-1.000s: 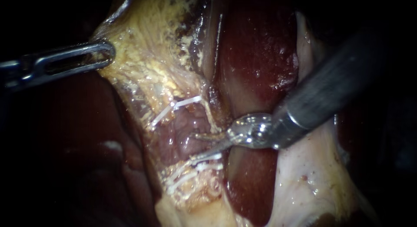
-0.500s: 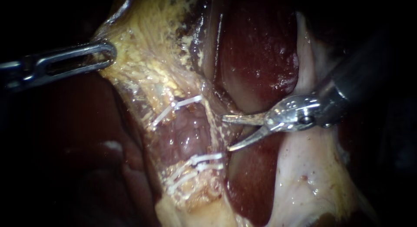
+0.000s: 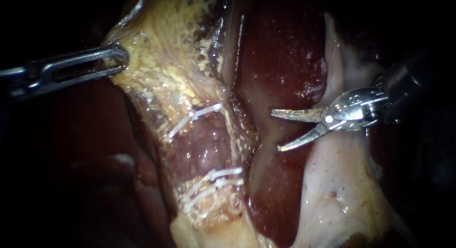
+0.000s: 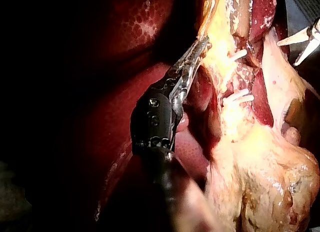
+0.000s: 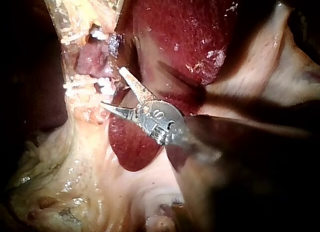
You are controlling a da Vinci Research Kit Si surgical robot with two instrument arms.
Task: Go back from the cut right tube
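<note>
Tube (image 3: 233,134) lies cut, clear of the right instrument (image 3: 277,131), whose claw gapes wide and empty. The left instrument (image 3: 121,58) clamps yellow tissue (image 3: 156,72). A sideways swing could nick the liver (image 3: 280,53).

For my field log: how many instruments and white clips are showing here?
Instruments: 2, the left instrument gripping yellowish tissue and the right instrument with its jaws open
White clips: 6, two upper clips and four lower clips
Total: 8
</note>
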